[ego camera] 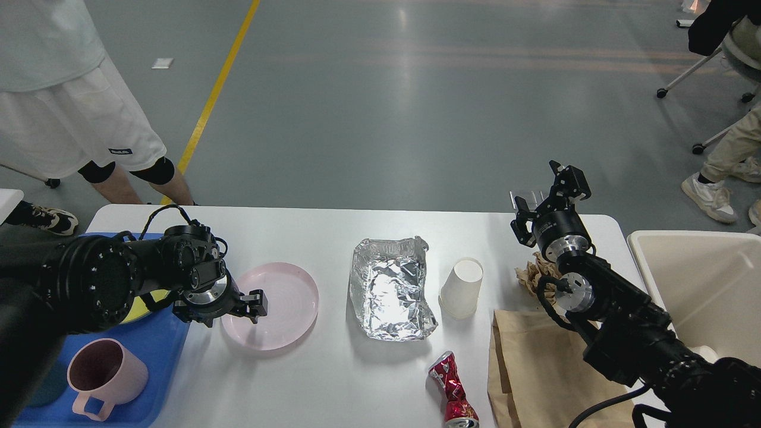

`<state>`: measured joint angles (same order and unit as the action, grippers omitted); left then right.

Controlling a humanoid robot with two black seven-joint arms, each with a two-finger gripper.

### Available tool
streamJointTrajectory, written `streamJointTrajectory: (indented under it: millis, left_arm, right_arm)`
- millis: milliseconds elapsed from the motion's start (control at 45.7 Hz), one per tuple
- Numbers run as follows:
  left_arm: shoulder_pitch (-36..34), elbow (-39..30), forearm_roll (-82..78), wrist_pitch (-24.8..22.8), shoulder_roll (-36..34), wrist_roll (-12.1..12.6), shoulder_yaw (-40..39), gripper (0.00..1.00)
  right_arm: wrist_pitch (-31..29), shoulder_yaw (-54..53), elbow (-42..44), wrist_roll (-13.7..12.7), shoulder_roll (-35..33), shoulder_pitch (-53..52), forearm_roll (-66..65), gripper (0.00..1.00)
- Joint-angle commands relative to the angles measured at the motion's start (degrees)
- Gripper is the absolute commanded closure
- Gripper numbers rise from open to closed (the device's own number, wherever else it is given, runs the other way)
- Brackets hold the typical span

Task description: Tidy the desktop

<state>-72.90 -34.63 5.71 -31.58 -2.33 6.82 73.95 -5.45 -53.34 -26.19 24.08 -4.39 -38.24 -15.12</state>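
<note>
The desktop [333, 380] is lying long-axis left to right, carrying one pink plate [279, 306]; left gripper [254, 304] is hovering open at its rim, right gripper [550, 193] is hanging spread, empty.

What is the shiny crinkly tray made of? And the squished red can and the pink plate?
The crinkly tray looks like thin aluminium foil: bright silver, full of creases. The red can seems thin painted metal, glossy and crushed into sharp folds. The pink plate is probably plastic, smooth with a soft matte sheen, though that's a guess.
</note>
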Motion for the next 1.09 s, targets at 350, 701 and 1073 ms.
streamJointTrajectory:
  millis: [350, 701, 1073]
  left_arm:
    - [1.4, -0.1, 0.0, -0.3, -0.4, 0.0, -0.5, 0.6]
    - [2.2, -0.1, 0.0, -0.2, -0.2, 0.0, -1.7, 0.76]
    - [2.2, -0.1, 0.0, -0.3, -0.6, 0.0, -1.6, 0.9]
  right_arm:
    - [0.0, 0.0, 0.0, 0.0, 0.0, 0.0, 0.0, 0.0]
    - [0.0, 0.0, 0.0, 0.0, 0.0, 0.0, 0.0, 0.0]
    - [0.0, 0.0, 0.0, 0.0, 0.0, -0.1, 0.0, 0.0]
